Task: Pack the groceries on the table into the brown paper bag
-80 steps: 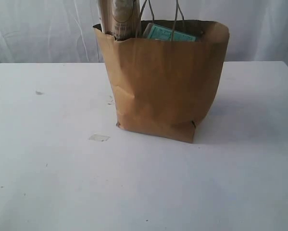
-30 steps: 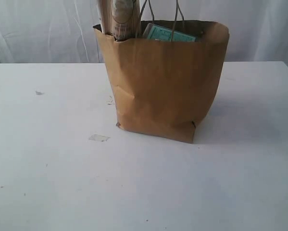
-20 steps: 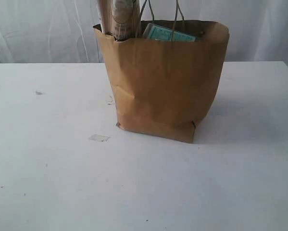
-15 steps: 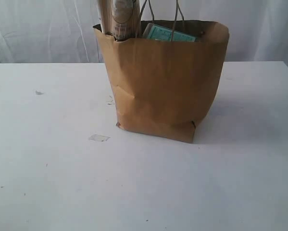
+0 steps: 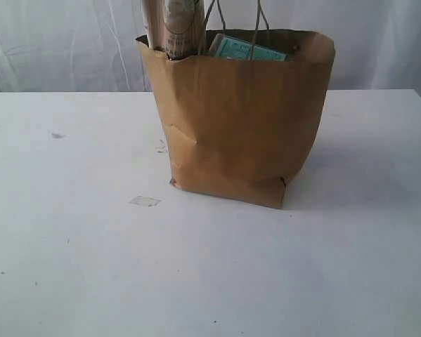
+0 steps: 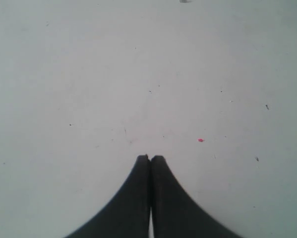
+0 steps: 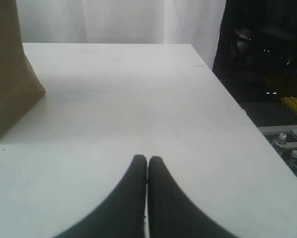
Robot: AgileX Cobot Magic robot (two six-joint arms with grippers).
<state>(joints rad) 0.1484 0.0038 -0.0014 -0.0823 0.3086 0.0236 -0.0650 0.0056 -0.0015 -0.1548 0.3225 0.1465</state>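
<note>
Exterior view: brown paper bag (image 5: 238, 119) holds spaghetti pack (image 5: 176, 28) and carton (image 5: 247, 48).

I can read nothing here. The print on the spaghetti pack (image 5: 176, 28) and on the carton (image 5: 249, 49) sticking out of the bag (image 5: 238, 119) is too blurred.

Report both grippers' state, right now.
Left gripper: closed, holding nothing.
Right gripper: closed, holding nothing.
</note>
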